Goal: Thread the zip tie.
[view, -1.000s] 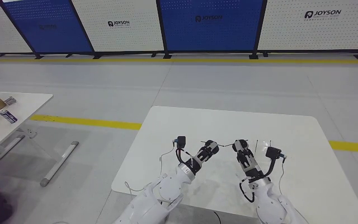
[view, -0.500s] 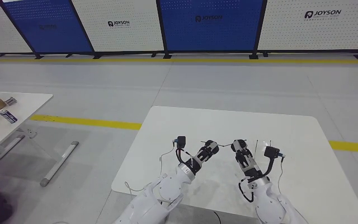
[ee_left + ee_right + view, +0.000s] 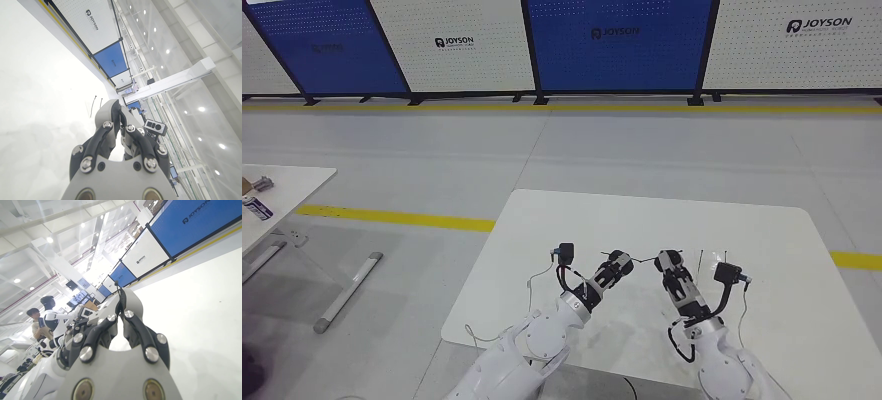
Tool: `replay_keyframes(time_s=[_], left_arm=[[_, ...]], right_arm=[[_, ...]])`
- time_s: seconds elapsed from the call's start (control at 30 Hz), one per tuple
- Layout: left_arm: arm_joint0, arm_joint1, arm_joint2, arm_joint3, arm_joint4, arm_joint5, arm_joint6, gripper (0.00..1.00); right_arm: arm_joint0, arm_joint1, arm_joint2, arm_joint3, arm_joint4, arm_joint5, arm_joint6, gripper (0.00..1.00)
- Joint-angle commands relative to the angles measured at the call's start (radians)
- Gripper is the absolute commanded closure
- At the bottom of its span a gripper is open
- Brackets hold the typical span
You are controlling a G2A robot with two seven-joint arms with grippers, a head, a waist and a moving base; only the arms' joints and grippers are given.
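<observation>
Two thin black zip ties reach into the short gap between my two grippers above the white table [image 3: 542,230]. My right gripper [image 3: 668,262] is shut on one zip tie. In the right wrist view the tie's small square head [image 3: 116,282] sticks out past the closed fingertips [image 3: 124,294]. My left gripper [image 3: 619,265] faces it from the other side and is shut on the second zip tie. In the left wrist view its fingers [image 3: 113,111] press together and hide the strap.
Two spare black zip ties [image 3: 701,258] [image 3: 725,255] lie on the table just beyond my right gripper, and appear again as two spare ties [image 3: 93,106] [image 3: 100,103] in the left wrist view. Another white table [image 3: 282,185] stands far left.
</observation>
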Motion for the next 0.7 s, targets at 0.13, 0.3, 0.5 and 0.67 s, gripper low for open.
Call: replay_keyframes(time_s=[0.13,0.3,0.5,0.67], left_arm=[[0.0,0.0,0.0,0.0,0.0,0.0,0.0,1.0],[0.0,0.0,0.0,0.0,0.0,0.0,0.0,1.0],[0.0,0.0,0.0,0.0,0.0,0.0,0.0,1.0],[0.0,0.0,0.0,0.0,0.0,0.0,0.0,1.0]], right_arm=[[-0.001,-0.002,0.004,0.003,-0.003,0.002,0.003,1.0],[0.0,-0.005,0.006,0.007,0.005,-0.004,-0.002,1.0],[-0.004,-0.006,0.012,0.006,0.007,-0.012,0.001,1.0],[-0.009,-0.006,0.02,-0.001,0.008,-0.017,0.007,1.0]])
